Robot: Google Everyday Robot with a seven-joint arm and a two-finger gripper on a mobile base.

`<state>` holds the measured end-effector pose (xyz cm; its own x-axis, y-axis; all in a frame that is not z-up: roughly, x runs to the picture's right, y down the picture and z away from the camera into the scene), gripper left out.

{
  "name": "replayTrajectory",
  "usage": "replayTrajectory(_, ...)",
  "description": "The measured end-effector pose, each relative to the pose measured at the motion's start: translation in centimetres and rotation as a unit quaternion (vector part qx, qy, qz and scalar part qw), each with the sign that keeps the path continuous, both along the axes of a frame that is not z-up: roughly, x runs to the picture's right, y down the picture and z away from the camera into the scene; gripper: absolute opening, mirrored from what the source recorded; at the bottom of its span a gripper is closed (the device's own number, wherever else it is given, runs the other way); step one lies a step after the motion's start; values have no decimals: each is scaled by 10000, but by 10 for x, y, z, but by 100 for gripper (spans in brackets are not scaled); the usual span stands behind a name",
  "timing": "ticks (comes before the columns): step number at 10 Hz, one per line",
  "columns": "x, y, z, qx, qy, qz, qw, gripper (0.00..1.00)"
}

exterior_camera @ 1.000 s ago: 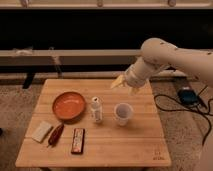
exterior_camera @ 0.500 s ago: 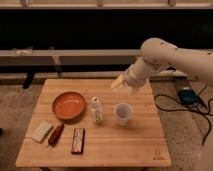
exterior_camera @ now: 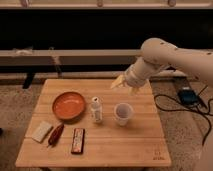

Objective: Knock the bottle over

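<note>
The bottle [exterior_camera: 96,110], slim and white with a white cap, stands upright near the middle of the wooden table [exterior_camera: 130,145]. A wider translucent white cup [exterior_camera: 123,113] stands just right of it. My gripper [exterior_camera: 121,83] hangs above the table's far right part, behind and above the cup, apart from the bottle. The white arm reaches in from the right.
An orange bowl [exterior_camera: 69,105] sits left of the bottle. A white sponge-like block [exterior_camera: 42,131], a red object [exterior_camera: 55,135] and a dark flat packet [exterior_camera: 77,140] lie at the front left. Cables and a blue device [exterior_camera: 187,95] lie on the floor at right.
</note>
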<state>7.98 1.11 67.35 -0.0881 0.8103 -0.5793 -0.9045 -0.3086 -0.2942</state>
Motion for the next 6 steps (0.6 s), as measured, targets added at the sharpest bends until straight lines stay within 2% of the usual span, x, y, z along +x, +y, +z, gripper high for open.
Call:
replayTrajectory(2, -5, -1, -6, 107, -72, -150, 9998, 66)
replayTrajectory(3, -16, -1, -11, 208, -159, -326, 9991, 66)
replayTrajectory(5, -65, 4, -22, 515, -374, -889, 9940, 66)
replayTrajectory(6, -87, 6, -24, 679, -445, -1178, 9897, 66)
